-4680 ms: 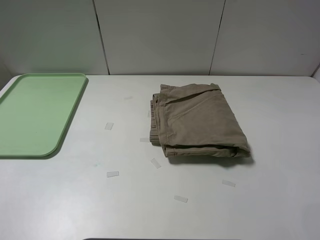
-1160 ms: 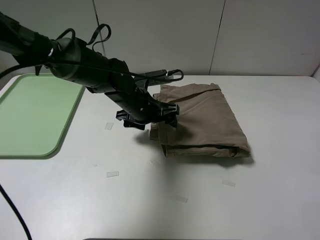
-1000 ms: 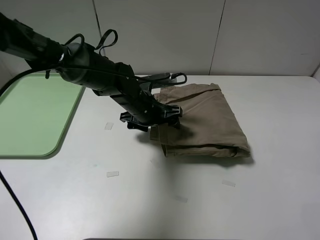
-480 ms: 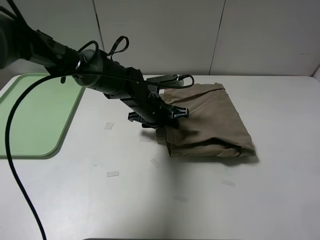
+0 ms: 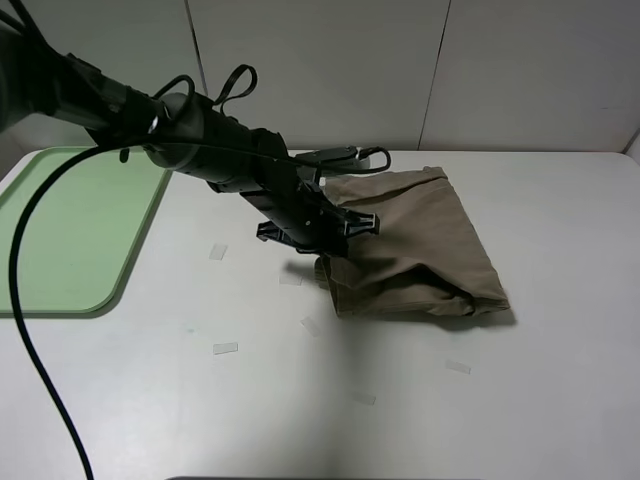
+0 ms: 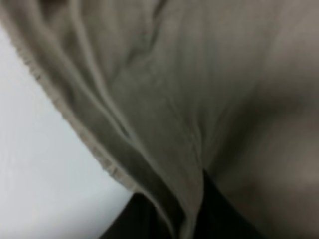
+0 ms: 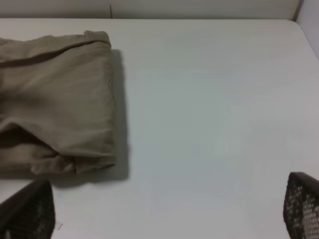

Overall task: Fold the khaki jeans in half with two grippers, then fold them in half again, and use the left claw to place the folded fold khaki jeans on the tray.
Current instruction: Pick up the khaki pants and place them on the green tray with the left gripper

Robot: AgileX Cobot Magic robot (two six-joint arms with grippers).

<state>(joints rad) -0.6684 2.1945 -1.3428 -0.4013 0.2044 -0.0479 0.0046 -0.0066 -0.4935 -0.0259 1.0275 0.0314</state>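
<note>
Exterior high view first: at the left edge of the frame you have the tray (image 5: 70, 230), mint green and bare, still waiting for its load. From the upper left the left arm slants down toward the middle, and its left pincer (image 5: 325, 235) meets the middle of the left edge of the khaki jeans (image 5: 420, 245), which lie just right of centre on the table (image 5: 400, 420) as a compact folded bundle. By the look of that bundle, both folds are done; what remains is the lift and the carry over to the tray, well apart at the far left. The edge under the pincer looks rucked and slightly raised, so I judge the grasp is made or being made.

In the left wrist view, khaki cloth (image 6: 164, 99) fills most of the frame, blurred, with a dark part at the lower middle that cloth drapes over; you cannot tell whether that pincer is closed on the fabric.

The right pincer (image 7: 159, 209) shows only as two dark mesh finger pads (image 7: 27, 209) at the lower corners, spread wide and holding nothing.
</note>
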